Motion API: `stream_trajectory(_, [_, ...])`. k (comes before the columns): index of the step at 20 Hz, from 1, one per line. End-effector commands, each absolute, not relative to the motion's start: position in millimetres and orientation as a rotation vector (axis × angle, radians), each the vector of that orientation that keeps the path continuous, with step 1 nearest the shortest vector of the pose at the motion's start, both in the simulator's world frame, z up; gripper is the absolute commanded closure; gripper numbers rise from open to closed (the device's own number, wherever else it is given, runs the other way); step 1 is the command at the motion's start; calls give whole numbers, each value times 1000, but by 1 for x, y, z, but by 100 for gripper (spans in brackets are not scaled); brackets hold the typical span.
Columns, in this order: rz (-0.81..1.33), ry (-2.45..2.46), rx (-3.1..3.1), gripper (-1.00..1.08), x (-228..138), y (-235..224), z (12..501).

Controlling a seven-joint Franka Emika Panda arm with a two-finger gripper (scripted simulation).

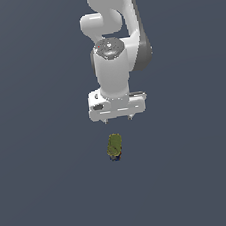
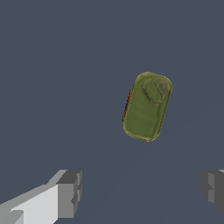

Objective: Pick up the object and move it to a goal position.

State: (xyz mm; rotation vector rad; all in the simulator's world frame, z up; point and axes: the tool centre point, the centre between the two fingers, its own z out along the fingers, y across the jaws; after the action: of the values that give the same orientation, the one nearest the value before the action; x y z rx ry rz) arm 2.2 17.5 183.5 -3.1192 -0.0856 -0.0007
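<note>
Hovering spread and empty, the claw (image 1: 118, 119) hangs near the olive-green object (image 1: 114, 146), which bears no readable writing.

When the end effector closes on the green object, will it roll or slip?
The green object lies flat with a broad top face, so it probably will not roll. Its rounded ends may let it turn slightly between the fingers. It looks rigid and likely light.
</note>
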Motion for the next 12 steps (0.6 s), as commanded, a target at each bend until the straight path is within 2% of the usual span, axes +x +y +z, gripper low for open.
stream_trajectory(1, [-1,-86,-3119,-92,2,17,184])
stream_trajectory(12, [-4,-142,-3106,-92,-3,55,185])
